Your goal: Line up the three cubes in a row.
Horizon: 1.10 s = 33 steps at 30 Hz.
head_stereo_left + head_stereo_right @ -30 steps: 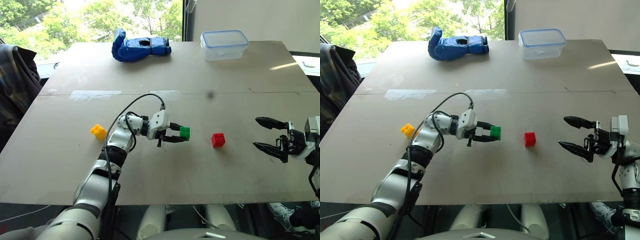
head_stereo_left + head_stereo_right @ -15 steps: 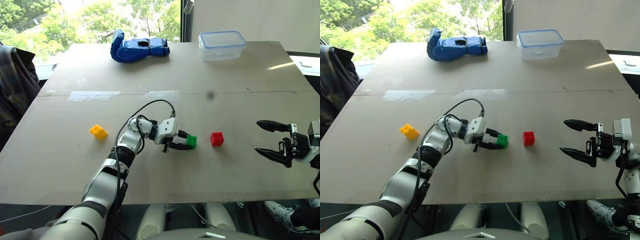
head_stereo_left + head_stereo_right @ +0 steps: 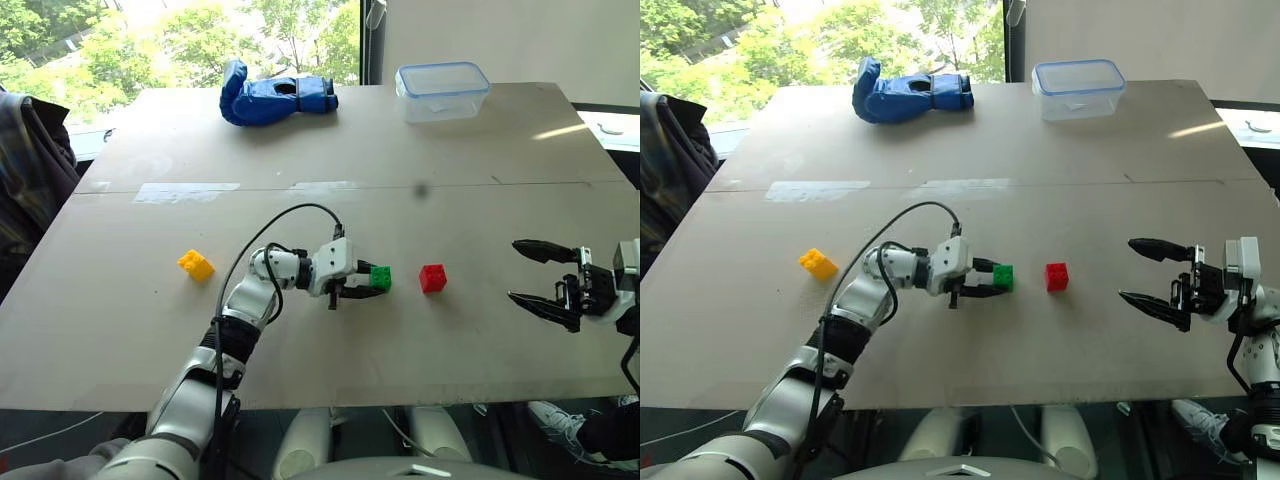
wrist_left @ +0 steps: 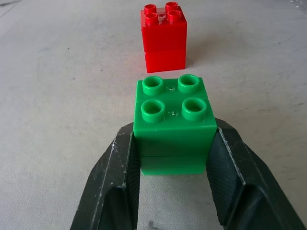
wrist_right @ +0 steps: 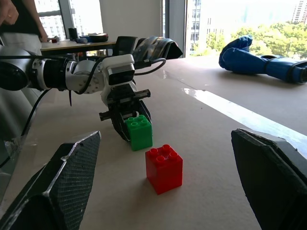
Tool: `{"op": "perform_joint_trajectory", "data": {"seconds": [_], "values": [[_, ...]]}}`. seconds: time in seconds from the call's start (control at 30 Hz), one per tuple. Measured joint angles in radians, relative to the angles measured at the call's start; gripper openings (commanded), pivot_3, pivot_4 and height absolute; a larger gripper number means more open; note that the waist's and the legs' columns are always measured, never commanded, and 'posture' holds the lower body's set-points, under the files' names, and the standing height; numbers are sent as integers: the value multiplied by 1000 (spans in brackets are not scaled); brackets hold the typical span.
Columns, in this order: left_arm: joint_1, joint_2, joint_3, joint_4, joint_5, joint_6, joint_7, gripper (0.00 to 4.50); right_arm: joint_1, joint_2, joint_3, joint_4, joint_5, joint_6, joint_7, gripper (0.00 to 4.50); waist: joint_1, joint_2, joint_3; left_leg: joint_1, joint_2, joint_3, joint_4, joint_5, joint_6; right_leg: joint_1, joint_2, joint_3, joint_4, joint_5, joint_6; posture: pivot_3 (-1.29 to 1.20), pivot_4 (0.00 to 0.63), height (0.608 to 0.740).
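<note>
My left gripper (image 3: 372,283) is shut on the green cube (image 3: 381,277), its black fingers (image 4: 120,177) pressed on both sides of the cube (image 4: 174,122). The green cube sits low at the table, just left of the red cube (image 3: 433,278), with a small gap between them (image 4: 163,37). Far to the left lies the yellow cube (image 3: 196,265), alone on the table. My right gripper (image 3: 545,279) hangs open at the right side of the table, apart from the red cube (image 5: 164,167).
A blue glove (image 3: 277,95) and a clear lidded container (image 3: 442,89) lie at the far edge of the table (image 3: 330,150). A strip of tape (image 3: 186,190) marks the board. A person stands in the background of the right wrist view (image 5: 21,19).
My left gripper has carried the green cube to the right, closer to the red cube, and lowered it to the table. The right gripper has kept still.
</note>
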Motion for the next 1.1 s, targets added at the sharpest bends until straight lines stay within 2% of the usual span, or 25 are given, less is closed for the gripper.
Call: {"op": "perform_joint_trajectory", "data": {"seconds": [0.3, 0.37, 0.47, 0.5, 0.57, 0.83, 0.93, 1.1], "values": [[6, 1, -7, -34, -12, 71, 14, 1303, -19, 1, 0, 0, -1, 2, 0, 4500, 0, 0, 0, 0, 0, 0, 0, 0, 0, 0, 0, 0, 0, 0, 0, 0, 150, 740], [6, 1, -7, -33, -15, 78, 13, 2367, -19, 1, 0, 0, -1, 3, 0, 4500, 0, 0, 0, 0, 0, 0, 0, 0, 0, 0, 0, 0, 0, 0, 0, 0, 150, 740], [10, 1, -14, -20, -14, 91, 7, 3317, -17, 1, 0, -3, -1, 5, 0, 4500, 0, 0, 0, 0, 0, 0, 0, 0, 0, 0, 0, 0, 0, 0, 0, 0, 150, 740], [9, -1, -17, -19, -13, 89, 3, 3839, -16, 1, 0, -7, -1, 7, 0, 4500, 0, 0, 0, 0, 0, 0, 0, 0, 0, 0, 0, 0, 0, 0, 0, 0, 150, 740], [9, -3, -19, -18, -10, 82, 8, 4370, -17, 1, 0, -11, -1, 9, 0, 4500, 0, 0, 0, 0, 0, 0, 0, 0, 0, 0, 0, 0, 0, 0, 0, 0, 150, 740], [-1, -2, -15, 7, -12, 44, 19, 4370, -17, 1, 0, -16, -2, 23, 0, 4500, 0, 0, 0, 0, 0, 0, 0, 0, 0, 0, 0, 0, 0, 0, 0, 0, 150, 740], [-2, 1, 19, -3, -54, 38, 8, 4370, -19, 1, 1, -30, -4, 27, 0, 4500, 0, 0, 0, 0, 0, 0, 0, 0, 0, 0, 0, 0, 0, 0, 0, 0, 150, 740], [18, 77, 131, -211, -209, 135, -25, 4370, -39, 4, 11, -54, -2, 50, -1, 4500, -5, 0, 1, 0, 1, 0, 0, 0, 0, 0, -1, 0, 0, 0, 0, 0, 150, 740]]}}
